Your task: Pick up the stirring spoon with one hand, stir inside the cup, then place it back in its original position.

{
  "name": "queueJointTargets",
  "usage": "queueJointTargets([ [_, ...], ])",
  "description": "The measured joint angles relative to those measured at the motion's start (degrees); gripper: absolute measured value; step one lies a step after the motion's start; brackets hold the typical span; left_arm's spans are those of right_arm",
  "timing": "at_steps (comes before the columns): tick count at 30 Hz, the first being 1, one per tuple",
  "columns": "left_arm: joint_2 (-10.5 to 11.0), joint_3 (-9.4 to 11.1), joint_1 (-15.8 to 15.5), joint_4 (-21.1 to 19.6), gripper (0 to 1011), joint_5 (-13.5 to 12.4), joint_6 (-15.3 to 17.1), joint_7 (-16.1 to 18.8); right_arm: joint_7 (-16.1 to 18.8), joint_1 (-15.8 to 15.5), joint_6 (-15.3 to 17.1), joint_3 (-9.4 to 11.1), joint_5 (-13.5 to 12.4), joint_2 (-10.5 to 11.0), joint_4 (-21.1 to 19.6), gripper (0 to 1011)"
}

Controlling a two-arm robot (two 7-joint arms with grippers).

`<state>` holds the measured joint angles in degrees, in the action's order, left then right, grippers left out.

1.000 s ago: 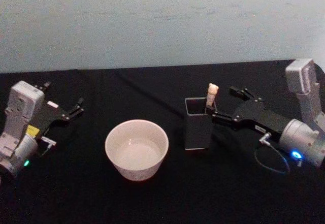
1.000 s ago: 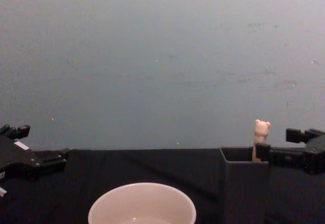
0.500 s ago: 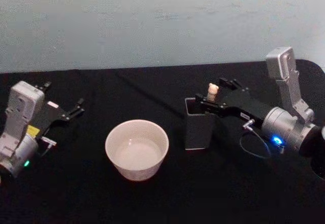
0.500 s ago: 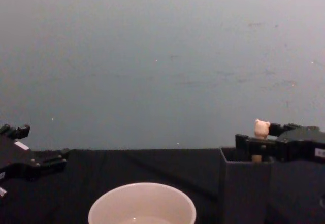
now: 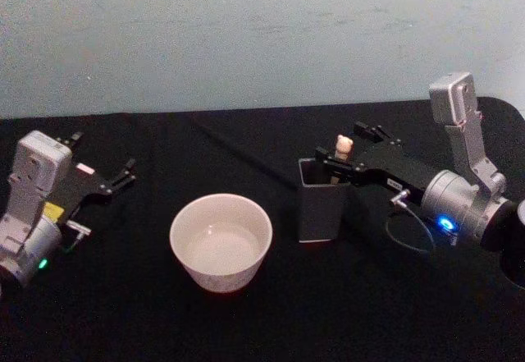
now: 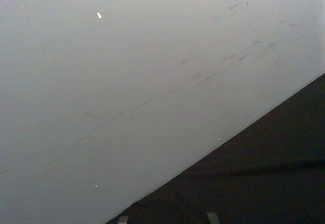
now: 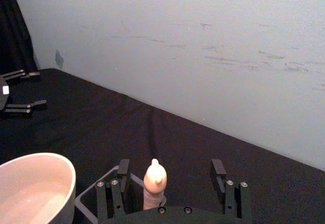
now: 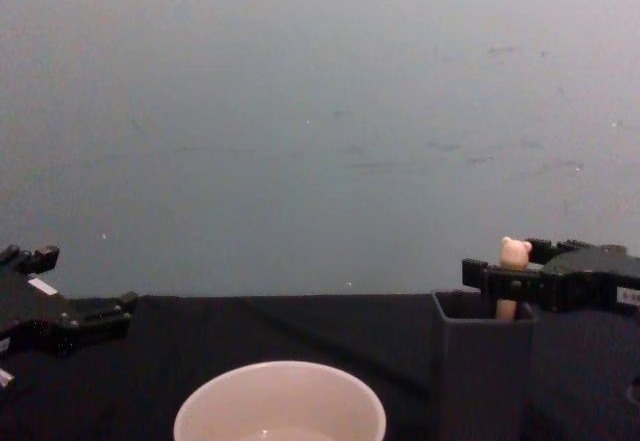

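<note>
Over the last second the right claw (image 5: 340, 150) has travelled left, from a position just right of the dark grey holder (image 5: 320, 210) to one above its far right corner. Its jaws now stand on either side of the stirring spoon (image 7: 155, 181). In the last half second it has hardly shifted, which suggests that the approach is finished and the closing step comes next.

The spoon itself has not moved. It stands upright in the holder's far right corner, with its bear head above the rim and its bowl hidden inside. The cup (image 5: 215, 278) sits unchanged on the black surface (image 5: 246, 321), to the left of the holder and a little nearer.

The right claw is spread. In the right wrist view the beige handle rises between the two jaws, nearer one than the other, with a clear gap on each side, so nothing is pinched yet. In the chest view the jaws lie level with the handle just below the bear head, so closing there would probably grip the handle below the head. The off-centre position may nudge the spoon sideways as the jaws meet.

The left claw (image 5: 105, 153) rests at the far left of the surface, also spread, well apart from the cup.
</note>
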<state>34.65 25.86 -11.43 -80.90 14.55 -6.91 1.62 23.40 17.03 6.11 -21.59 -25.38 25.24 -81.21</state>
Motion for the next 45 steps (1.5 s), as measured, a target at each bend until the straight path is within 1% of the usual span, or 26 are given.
queueJointTargets([
  [16,0.0,0.0,0.0,0.0,1001,0.0,0.0,0.0,0.03,-0.08,-0.02,-0.04,-0.05,0.1,-0.1,992],
  [21,0.0,0.0,0.0,0.0,1001,0.0,0.0,0.0,0.03,-0.1,-0.04,-0.05,-0.07,0.13,-0.12,869],
  [22,0.0,0.0,0.0,0.0,1001,0.0,0.0,0.0,0.03,-0.09,-0.04,-0.05,-0.07,0.13,-0.12,860],
  [23,0.0,0.0,0.0,0.0,1001,0.0,0.0,0.0,0.03,-0.09,-0.04,-0.05,-0.08,0.14,-0.12,821],
  [24,0.0,0.0,0.0,0.0,1001,0.0,0.0,0.0,0.03,-0.1,-0.05,-0.05,-0.08,0.14,-0.12,810],
  [26,0.0,0.0,0.0,0.0,1001,0.0,0.0,0.0,0.03,-0.1,-0.06,-0.05,-0.09,0.15,-0.12,733],
  [28,0.0,0.0,0.0,0.0,1001,0.0,0.0,0.0,0.03,-0.1,-0.07,-0.05,-0.1,0.15,-0.12,691],
  [32,0.0,0.0,0.0,0.0,1001,0.0,0.0,0.0,0.03,-0.09,-0.08,-0.05,-0.11,0.15,-0.12,533],
  [35,0.0,0.0,0.0,0.0,1001,0.0,0.0,0.0,0.03,-0.09,-0.08,-0.05,-0.13,0.15,-0.12,476],
  [36,0.0,0.0,0.0,0.0,1001,0.0,0.0,0.0,0.03,-0.1,-0.08,-0.05,-0.13,0.15,-0.12,417],
  [39,0.0,0.0,0.0,0.0,1001,0.0,0.0,0.0,0.03,-0.1,-0.08,-0.05,-0.13,0.15,-0.12,308],
  [43,0.0,0.0,0.0,0.0,1001,0.0,0.0,0.0,0.07,-0.09,-0.08,-0.05,-0.14,0.15,-0.12,217],
  [45,0.0,0.0,0.0,0.0,1001,0.0,0.0,0.0,0.07,-0.09,-0.08,-0.05,-0.15,0.15,-0.12,214],
])
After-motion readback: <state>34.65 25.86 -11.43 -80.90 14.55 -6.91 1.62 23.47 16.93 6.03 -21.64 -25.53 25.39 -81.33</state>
